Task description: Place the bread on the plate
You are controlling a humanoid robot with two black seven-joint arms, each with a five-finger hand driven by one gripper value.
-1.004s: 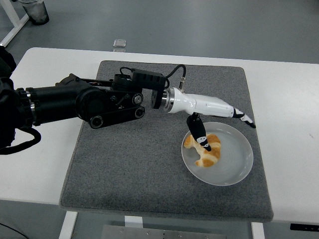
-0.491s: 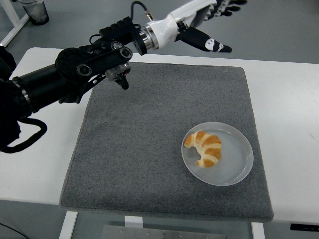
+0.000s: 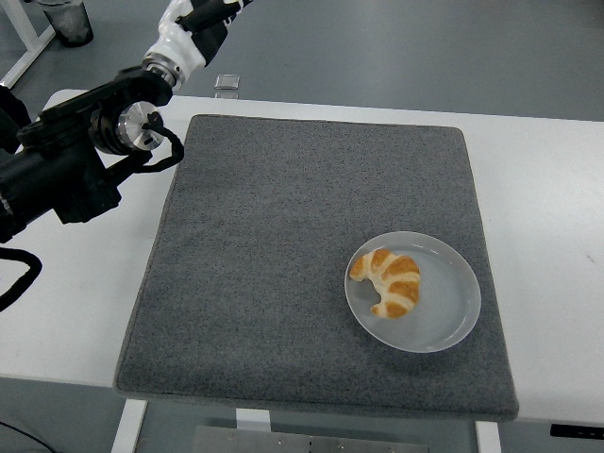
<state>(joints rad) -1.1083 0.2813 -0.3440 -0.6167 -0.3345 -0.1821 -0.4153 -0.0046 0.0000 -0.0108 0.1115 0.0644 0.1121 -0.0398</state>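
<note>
- Bread: 1 croissant (image 3: 390, 281) lies on the left half of the grey plate (image 3: 451, 311), fully inside the rim, its curved back towards the plate's right side. The task's placing step looks complete.
- Plate: it sits on the right front part of the grey mat (image 3: 274, 274), which covers the middle of the white table (image 3: 547, 208).
- Left arm (image 3: 85, 160): it enters from the left edge and rises over the table's far left corner, well apart from the plate. The left hand (image 3: 203, 11) is cut by the top edge of the view; whether it is wide or narrow cannot be told, and nothing is seen in it.
- Place relative to the fingers: the croissant lies far below and to the right of the hand, across most of the mat.
- Right arm: not in view.
- Risk 1: the arm's black cable loop (image 3: 168, 151) hangs at the mat's far left corner; a low sweep could catch and drag the mat, shifting the plate.
- Risk 2: any return reach towards the plate could nudge the croissant off it.
- Other items: a small clear object (image 3: 225, 83) on the floor beyond the table and a dark bin (image 3: 66, 21) at the top left.
- Writing: no brand, label or readable text is visible.
</note>
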